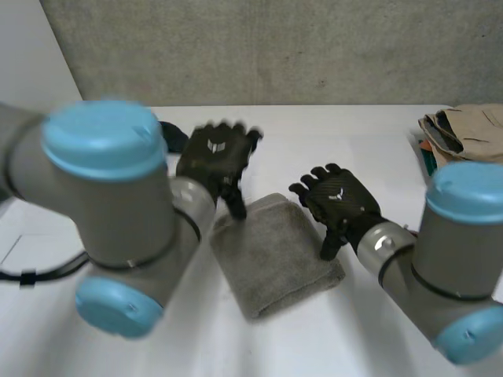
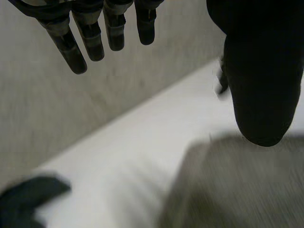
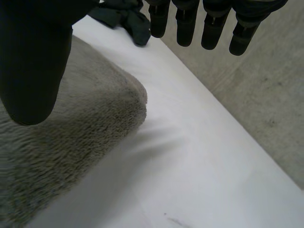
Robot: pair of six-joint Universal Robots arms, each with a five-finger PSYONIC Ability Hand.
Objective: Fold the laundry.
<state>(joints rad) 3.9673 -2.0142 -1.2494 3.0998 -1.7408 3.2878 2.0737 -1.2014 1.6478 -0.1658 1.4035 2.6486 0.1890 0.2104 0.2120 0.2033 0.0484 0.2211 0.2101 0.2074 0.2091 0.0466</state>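
In the head view, a folded grey towel is seen lying on the white table, between the two arms. The left robot hand is held over the towel's far left corner, its fingers spread wide and straight and its thumb pointed down at that corner. The right robot hand is held at the towel's right edge, likewise spread wide, with its thumb lowered over that edge. A pile of clothes is seen at the table's far right, well apart from the towel, and a dark cloth is partly hidden behind the left arm. In the left wrist view, the left robot hand's fingers are shown straight and raised clear of the table, while its thumb is seen just over the towel's edge; whether it touches cannot be told. The dark cloth lies apart from the towel. In the right wrist view, the right robot hand's fingers are shown straight above the table, its thumb is held over the towel near a rounded corner, and the dark cloth is seen beyond the towel.
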